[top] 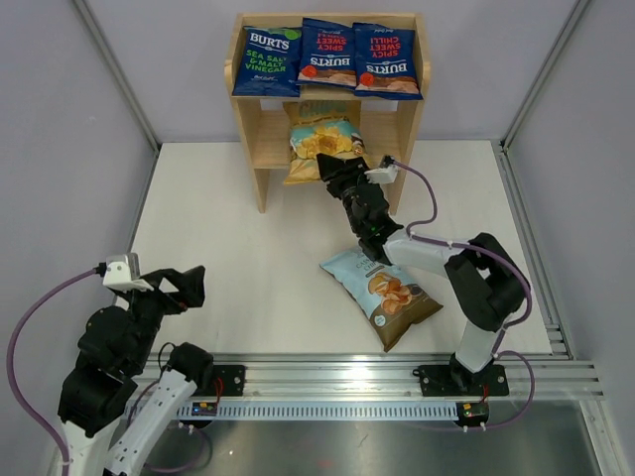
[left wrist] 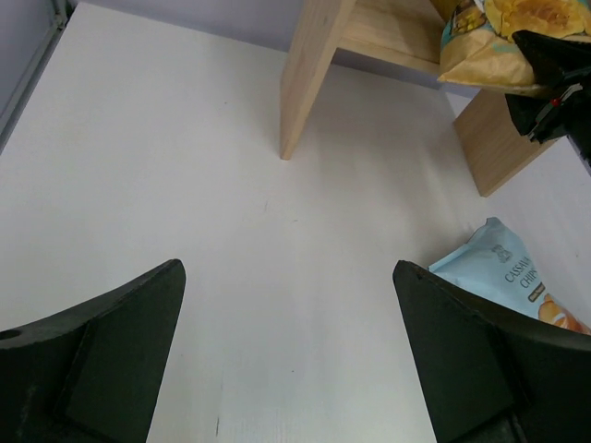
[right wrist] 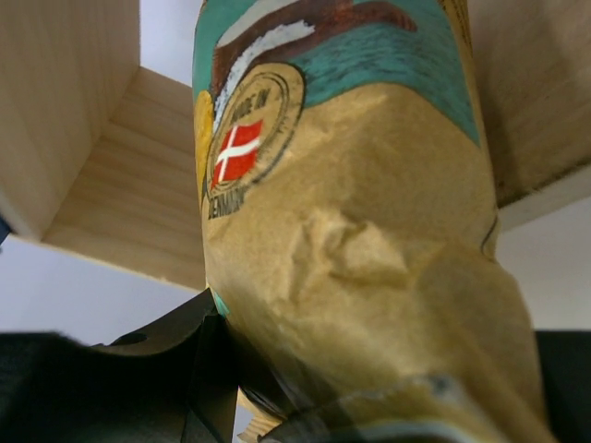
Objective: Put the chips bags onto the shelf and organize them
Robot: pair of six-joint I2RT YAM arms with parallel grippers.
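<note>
White table (top: 228, 248) is carrying shelf (top: 260, 149) at rear; 3 dark-blue bags (top: 326, 55) are lying on top tier. R gripper (top: 349, 171) is clamping tan bag (top: 317, 139), which is overhanging lower tier's front edge. L gripper (top: 184, 288) is hanging wide apart, empty. Risk: released now, the overhanging bag may be sliding off; R arm may be snagging light-blue bag (top: 382, 293) lying just beside it on table.

tan bag (top: 316, 139) partly hidden by right tool (top: 334, 165); light-blue bag (left wrist: 499, 272) cut by frame edge
</note>
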